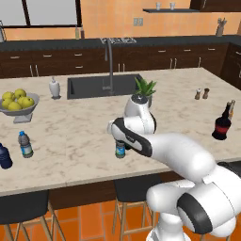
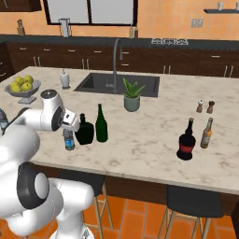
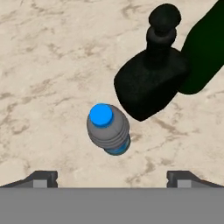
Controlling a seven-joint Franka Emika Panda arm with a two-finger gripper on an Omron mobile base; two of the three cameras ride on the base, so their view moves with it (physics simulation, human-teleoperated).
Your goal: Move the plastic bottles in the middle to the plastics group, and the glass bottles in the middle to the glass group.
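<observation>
In the hand view my gripper (image 3: 113, 178) is open and looks straight down on the small clear plastic bottle (image 3: 107, 129) with its blue cap; the fingertips (image 3: 41, 177) stand wide apart and hold nothing. Beside it stand the squat black glass bottle (image 3: 151, 81) and the dark green glass bottle (image 3: 201, 52). From the right base view the gripper (image 2: 70, 126) hovers just above the plastic bottle (image 2: 69, 140), left of the black bottle (image 2: 84, 130) and the green one (image 2: 101, 124). The plastics group, a water bottle (image 1: 25, 144) and a dark blue bottle (image 1: 4, 156), is far left. The glass group, a red-labelled bottle (image 1: 222, 123) and an amber bottle (image 1: 231, 108), is far right.
A fruit bowl (image 1: 19, 106) and a soap dispenser (image 1: 54, 88) stand at the back left. The sink (image 1: 89, 85) with its faucet and a potted plant (image 2: 132, 95) lie behind the middle bottles. Salt and pepper shakers (image 2: 200, 106) stand at the back right. Stools sit under the counter's front edge.
</observation>
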